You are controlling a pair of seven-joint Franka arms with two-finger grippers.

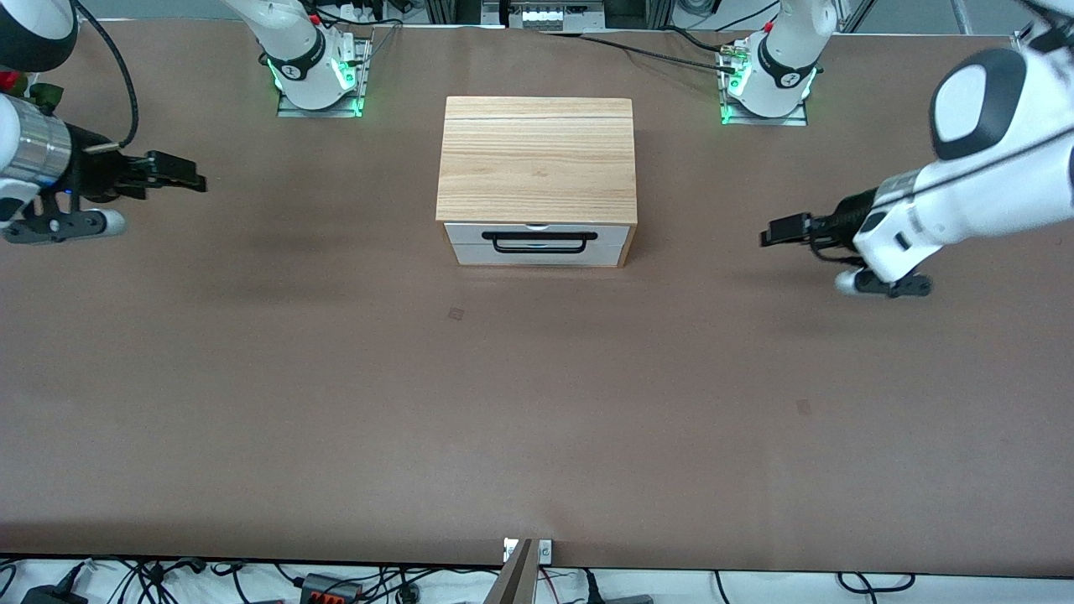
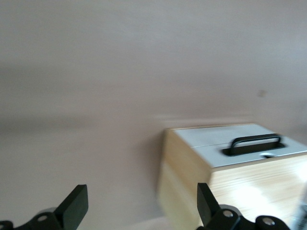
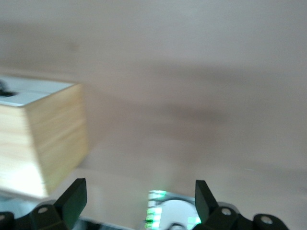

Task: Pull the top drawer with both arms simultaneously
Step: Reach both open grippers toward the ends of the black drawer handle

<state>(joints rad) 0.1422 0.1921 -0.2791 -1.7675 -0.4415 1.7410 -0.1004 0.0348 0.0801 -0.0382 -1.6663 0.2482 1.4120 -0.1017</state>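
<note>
The small light-wood cabinet (image 1: 537,159) stands mid-table. Its top drawer (image 1: 470,234) has a white front and a long black bar handle (image 1: 539,243), and it sits closed. My left gripper (image 1: 770,236) hovers open and empty over the table toward the left arm's end, level with the drawer front and well apart from it. My right gripper (image 1: 195,179) hovers open and empty toward the right arm's end, also well apart. The left wrist view shows the open left gripper (image 2: 141,196), the drawer front (image 2: 249,155) and the handle (image 2: 256,140). The right wrist view shows the open right gripper (image 3: 140,189) and the cabinet's side (image 3: 43,134).
The brown table (image 1: 537,403) spreads wide around the cabinet. The arm bases with green lights stand at the table's robot edge (image 1: 319,80) (image 1: 765,84); the right arm's base also shows in the right wrist view (image 3: 172,215). Cables lie along the table edge nearest the front camera.
</note>
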